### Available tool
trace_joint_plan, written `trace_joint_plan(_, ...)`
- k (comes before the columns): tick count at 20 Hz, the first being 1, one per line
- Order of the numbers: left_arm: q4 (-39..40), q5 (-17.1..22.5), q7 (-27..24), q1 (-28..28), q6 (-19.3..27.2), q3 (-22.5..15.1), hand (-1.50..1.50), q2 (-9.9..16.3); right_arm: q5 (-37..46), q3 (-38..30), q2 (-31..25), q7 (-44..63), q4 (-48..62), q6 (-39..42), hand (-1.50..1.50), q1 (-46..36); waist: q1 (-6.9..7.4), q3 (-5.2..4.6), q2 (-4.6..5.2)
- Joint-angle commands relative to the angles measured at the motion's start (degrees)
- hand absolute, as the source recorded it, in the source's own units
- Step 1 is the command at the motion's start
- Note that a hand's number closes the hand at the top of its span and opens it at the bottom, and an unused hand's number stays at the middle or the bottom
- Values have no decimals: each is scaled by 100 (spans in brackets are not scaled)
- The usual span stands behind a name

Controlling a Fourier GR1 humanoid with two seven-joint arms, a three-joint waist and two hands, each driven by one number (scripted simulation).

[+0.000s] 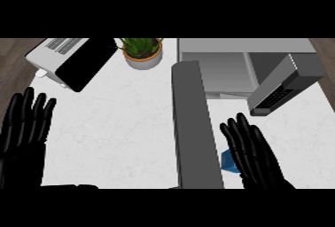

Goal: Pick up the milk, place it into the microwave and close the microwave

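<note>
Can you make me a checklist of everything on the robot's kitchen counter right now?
Surface: white marbled counter top, bare in the middle.
Job's things: grey box-shaped microwave with its long grey door swung open; small blue milk carton, mostly hidden behind the right hand.
Clutter: green potted plant in a light grey pot with an orange rim; silver toaster with a black side, far left.
Hands: black left hand open, resting at the left edge; black right hand open, over the carton.
Cables: nothing seen.
Surroundings: dark wooden floor.
</note>
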Motion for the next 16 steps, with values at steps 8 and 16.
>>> trace_joint_plan(8, -479, 294, -216, 850, -207, -88, -150, -99, 1314, 1294, 22, -373, 318, -1353, -150, 494, -28, -3, 11)
trace_joint_plan(16, -367, 571, -1165, 1757, -831, 142, -150, -62, 956, 259, -80, 18, 441, -1164, -150, 198, 11, -5, 16)
